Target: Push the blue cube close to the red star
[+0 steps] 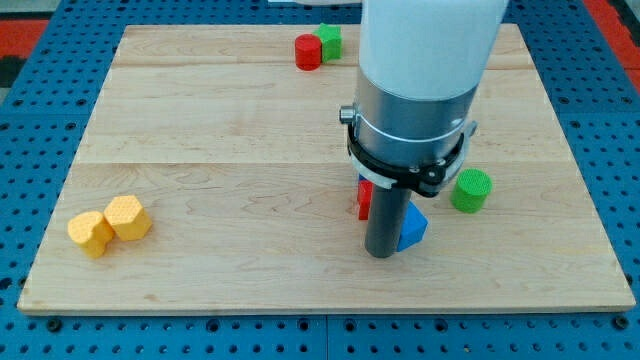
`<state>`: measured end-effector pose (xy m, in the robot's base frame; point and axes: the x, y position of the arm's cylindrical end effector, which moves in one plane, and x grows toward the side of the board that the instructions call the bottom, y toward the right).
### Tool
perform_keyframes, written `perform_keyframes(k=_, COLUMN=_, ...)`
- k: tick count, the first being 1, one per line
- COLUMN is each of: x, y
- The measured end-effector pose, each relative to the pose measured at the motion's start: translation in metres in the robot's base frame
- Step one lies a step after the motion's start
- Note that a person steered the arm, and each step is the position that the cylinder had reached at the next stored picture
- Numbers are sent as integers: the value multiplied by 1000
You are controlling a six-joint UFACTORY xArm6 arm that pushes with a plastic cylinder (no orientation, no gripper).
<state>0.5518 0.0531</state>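
Note:
A blue cube (413,226) sits on the wooden board, right of centre toward the view's bottom, partly hidden by the rod. A red block (364,196), probably the red star, shows just left of the rod and is mostly hidden by the arm. My tip (382,252) rests on the board, touching or nearly touching the blue cube's left side and just below the red block. The two blocks lie very close together on either side of the rod.
A green cylinder (470,190) stands right of the blue cube. A red cylinder (307,51) and a green block (328,40) sit at the view's top. Two yellow blocks (90,233) (128,217) lie at the lower left. The board's (200,150) edge meets a blue pegboard.

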Motion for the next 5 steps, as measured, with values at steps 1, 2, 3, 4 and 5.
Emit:
perform_keyframes(k=1, x=27, y=-9)
perform_keyframes(k=2, x=42, y=31)
perform_keyframes(k=3, x=35, y=47)
perform_keyframes(k=4, x=6, y=20)
perform_keyframes(k=5, x=-28, y=-3)
